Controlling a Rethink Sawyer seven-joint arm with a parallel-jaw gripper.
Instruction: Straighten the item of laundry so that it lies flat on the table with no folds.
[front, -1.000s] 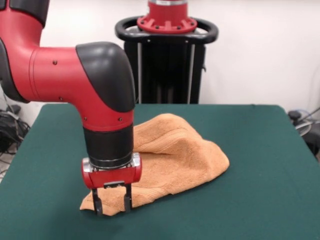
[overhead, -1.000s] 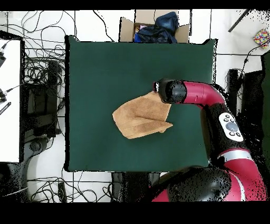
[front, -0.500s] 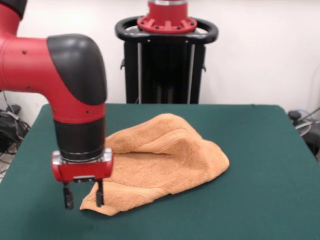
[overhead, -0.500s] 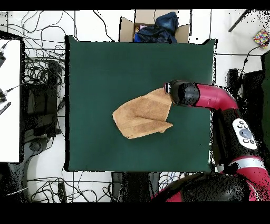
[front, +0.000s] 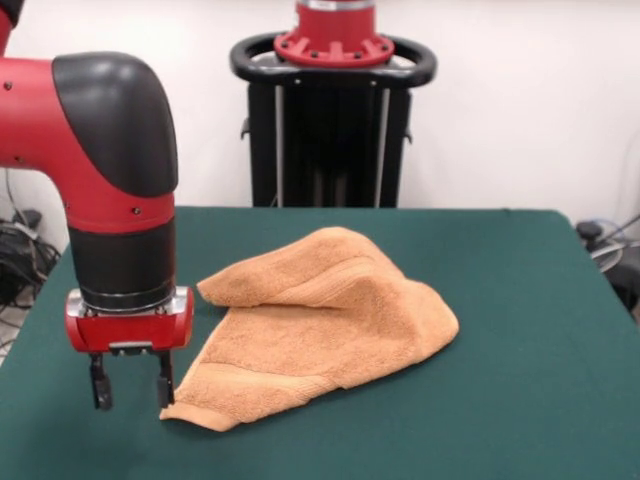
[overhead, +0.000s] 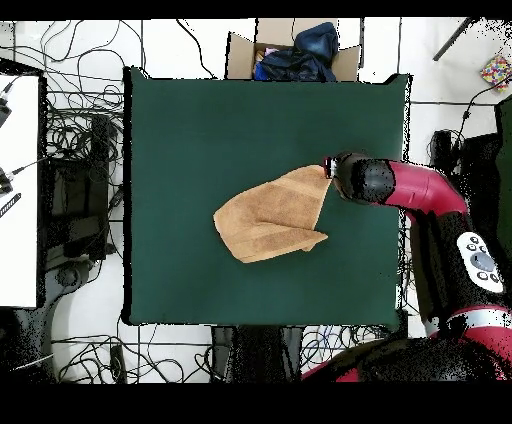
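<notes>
Dark green felt covers the table (front: 520, 330), and the orange-tan hand towel (front: 330, 325) lies near its middle, still folded over itself with a raised ridge. Just beside the towel's near corner hangs the gripper (front: 130, 385), fingers apart and holding nothing. My worry: the corner looks to lie outside the open fingers, so closing here would likely catch only air or bare felt, leaving the fold in place.

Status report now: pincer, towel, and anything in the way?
Pincer open, empty, just off towel's corner. Towel folded over, not flat. Nothing in the way on table.
</notes>
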